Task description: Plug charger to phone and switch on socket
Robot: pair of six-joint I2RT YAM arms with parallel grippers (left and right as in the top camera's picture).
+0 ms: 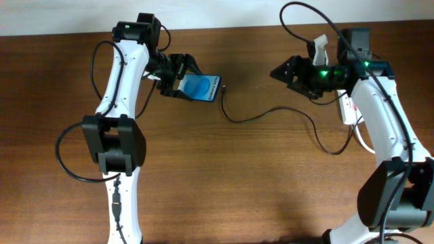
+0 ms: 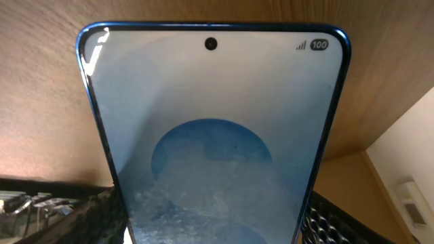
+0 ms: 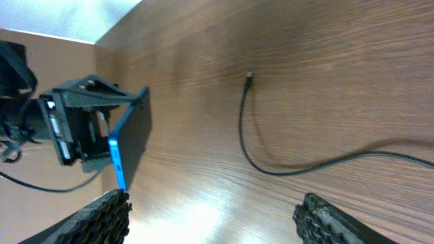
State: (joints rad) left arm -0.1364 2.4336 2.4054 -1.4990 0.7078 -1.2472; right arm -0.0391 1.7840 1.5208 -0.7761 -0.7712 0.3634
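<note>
1. Reading what writing there is: the phone [image 2: 217, 135] shows a "100" battery badge beside signal bars at its top corner. Any print on its blue screen is too small to read from overhead.
2. The left end effector [image 1: 182, 80] is clenched on one end of the phone. It holds the phone tilted up off the tabletop [image 1: 258, 183], with the free end pointing toward the middle.
3. The charger [image 1: 271, 112] lies loose on the tabletop. Its small plug tip [image 3: 249, 76] is near the phone's free end but apart from it.
4. The right end effector [image 3: 211, 203] is released, its ridged fingers [image 3: 102, 217] spread wide with only bare wood and cable between them. It sits well to the right of the plug tip.
5. The socket [image 1: 348, 112], white with red marks, lies partly under the right arm, and the cable runs toward it.
</note>
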